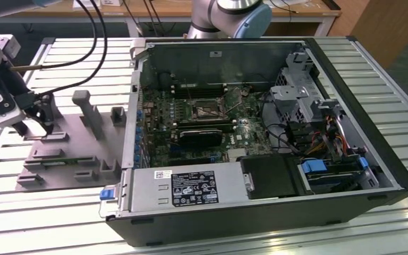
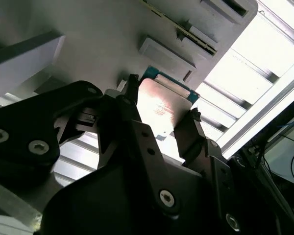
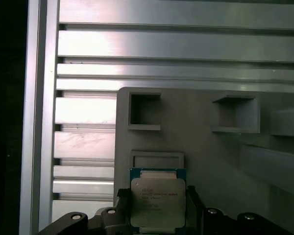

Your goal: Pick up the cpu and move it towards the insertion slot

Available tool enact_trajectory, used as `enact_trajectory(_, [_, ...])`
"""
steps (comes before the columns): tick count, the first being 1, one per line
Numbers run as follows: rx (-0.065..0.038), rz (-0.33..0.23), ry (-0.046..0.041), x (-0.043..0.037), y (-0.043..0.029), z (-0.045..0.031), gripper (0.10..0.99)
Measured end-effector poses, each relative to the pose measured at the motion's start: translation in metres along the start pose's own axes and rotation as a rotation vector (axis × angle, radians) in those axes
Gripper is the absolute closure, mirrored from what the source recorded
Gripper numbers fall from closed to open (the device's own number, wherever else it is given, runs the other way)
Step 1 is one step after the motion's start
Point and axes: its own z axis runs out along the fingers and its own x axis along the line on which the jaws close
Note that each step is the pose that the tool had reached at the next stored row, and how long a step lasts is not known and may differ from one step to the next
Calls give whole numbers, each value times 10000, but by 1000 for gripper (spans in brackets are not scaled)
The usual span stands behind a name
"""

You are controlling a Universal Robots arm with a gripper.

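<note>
My gripper [image 1: 35,132] sits low at the grey fixture plate [image 1: 69,162], on the exterior view's left, well apart from the open computer case [image 1: 261,212]. In both wrist views the cpu [image 3: 158,201] lies between the dark fingers [image 3: 194,201]. They are wide apart at its two opposite edges, with its metal top facing the first wrist camera. I judge this to be the pick-up step. Whether the chip is clear of the plate, I can't tell from these angles. The insertion slot [image 1: 205,110] lies on the board inside the case. Carrying the chip there calls for height over the case wall, a level chip and a firm grip.
</note>
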Motion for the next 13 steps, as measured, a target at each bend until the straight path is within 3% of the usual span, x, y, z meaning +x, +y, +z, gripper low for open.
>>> enact_trajectory(13, [0,-1,-1,-1,8,-211,545])
